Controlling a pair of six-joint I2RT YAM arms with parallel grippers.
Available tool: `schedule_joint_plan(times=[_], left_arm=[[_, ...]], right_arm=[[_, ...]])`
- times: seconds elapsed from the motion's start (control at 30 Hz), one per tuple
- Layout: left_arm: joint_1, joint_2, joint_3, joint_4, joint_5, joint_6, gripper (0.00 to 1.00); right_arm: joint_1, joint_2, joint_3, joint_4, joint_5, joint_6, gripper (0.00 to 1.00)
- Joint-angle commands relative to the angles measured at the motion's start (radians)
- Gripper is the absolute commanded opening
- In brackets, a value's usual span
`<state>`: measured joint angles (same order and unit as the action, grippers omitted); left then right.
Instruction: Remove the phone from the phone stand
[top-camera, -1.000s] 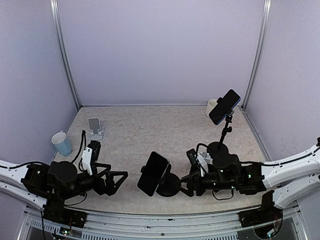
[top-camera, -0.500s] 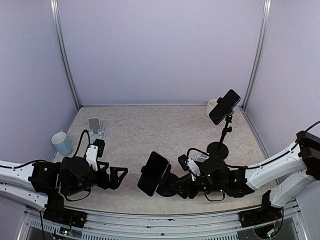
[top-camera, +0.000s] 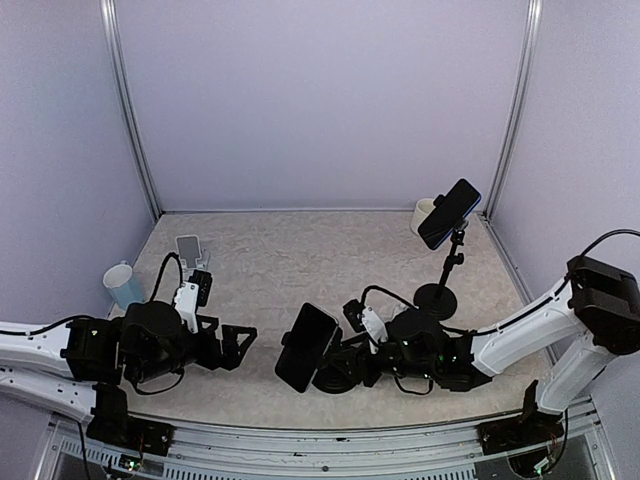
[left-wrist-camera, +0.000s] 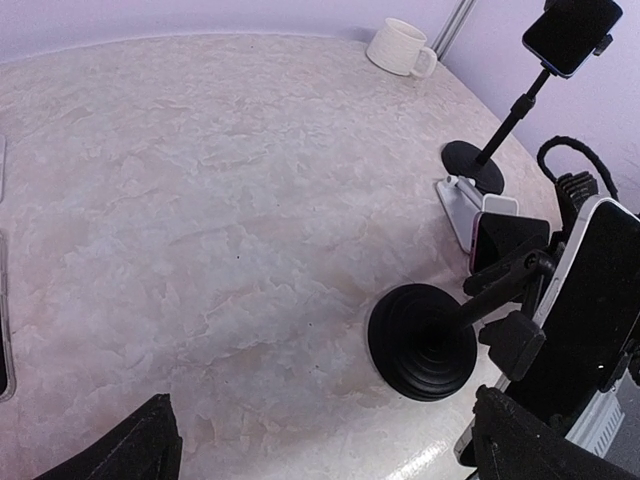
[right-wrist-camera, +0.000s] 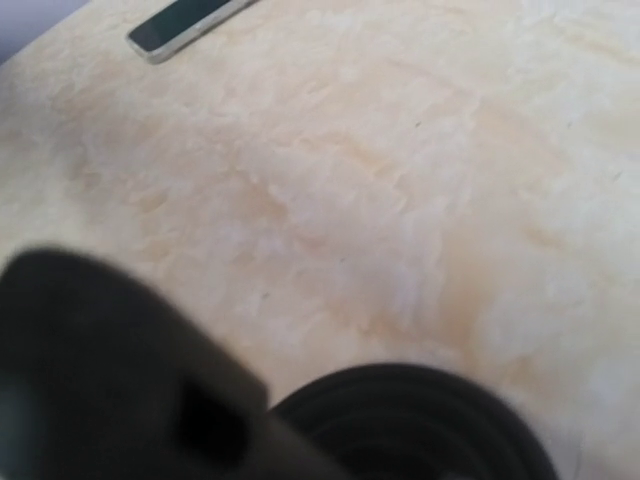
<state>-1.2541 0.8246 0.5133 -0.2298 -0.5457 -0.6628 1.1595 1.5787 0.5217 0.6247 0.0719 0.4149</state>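
approach step. phone (top-camera: 306, 346) sits clamped in the phone stand (top-camera: 336, 380), near-middle of the bench (top-camera: 300, 260). your left tool (top-camera: 233, 347) is spread, near it; right tool (top-camera: 352, 366) low at the stand's base, state can't tell. next, likely: brace base, pinch phone edges, lift out.
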Motion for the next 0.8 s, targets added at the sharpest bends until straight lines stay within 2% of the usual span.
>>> schedule_joint_plan(times=[0.0, 0.13, 0.33, 0.43, 0.57, 0.77], left_arm=[[0.017, 0.007, 0.031, 0.032, 0.021, 0.032, 0.99], [0.029, 0.008, 0.027, 0.036, 0.029, 0.036, 0.99], [0.040, 0.016, 0.013, 0.052, 0.057, 0.043, 0.99], [0.050, 0.016, 0.012, 0.050, 0.059, 0.044, 0.99], [0.066, 0.013, 0.002, 0.060, 0.068, 0.047, 0.99], [0.089, 0.002, -0.006, 0.050, 0.081, 0.051, 0.99]], right_arm=[[-0.014, 0.038, 0.035, 0.053, 0.021, -0.049, 0.48], [-0.017, 0.060, 0.052, 0.055, 0.050, -0.082, 0.37], [-0.017, 0.084, 0.065, 0.098, 0.074, -0.178, 0.31], [-0.020, 0.102, 0.082, 0.115, 0.071, -0.212, 0.19], [-0.037, 0.121, 0.106, 0.145, 0.058, -0.252, 0.09], [-0.120, 0.158, 0.180, 0.175, 0.001, -0.347, 0.04]])
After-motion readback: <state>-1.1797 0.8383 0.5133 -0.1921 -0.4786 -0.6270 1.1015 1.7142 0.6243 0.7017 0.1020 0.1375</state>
